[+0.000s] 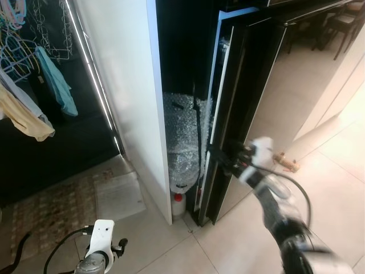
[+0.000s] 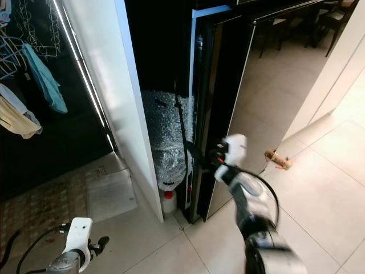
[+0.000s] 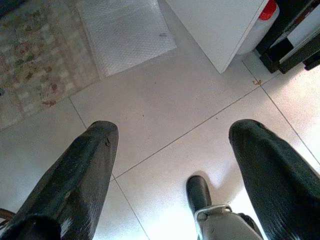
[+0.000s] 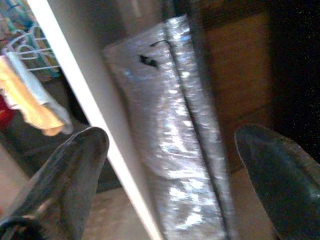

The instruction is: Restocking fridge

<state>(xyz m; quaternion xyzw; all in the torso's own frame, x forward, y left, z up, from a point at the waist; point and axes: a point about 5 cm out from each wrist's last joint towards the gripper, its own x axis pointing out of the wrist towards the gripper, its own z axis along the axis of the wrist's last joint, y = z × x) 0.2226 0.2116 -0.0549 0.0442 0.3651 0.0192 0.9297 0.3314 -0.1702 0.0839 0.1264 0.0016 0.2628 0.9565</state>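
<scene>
Right arm reaches forward and up; right gripper (image 1: 219,155) at the near edge of the black fridge door (image 1: 242,108), fingers spread wide, holding nothing. Door stands ajar, right of the white wall panel (image 1: 128,103). Bubble-wrapped bundle (image 1: 185,142) upright in the gap between them. Left gripper (image 3: 175,165) hangs low over floor tiles (image 3: 165,110), jaws wide, empty.

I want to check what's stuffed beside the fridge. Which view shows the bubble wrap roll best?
The right wrist view: the bubble wrap roll is close and large between the right claw's fingers. Both eye views show it smaller, in the dark gap by the black door.
</scene>
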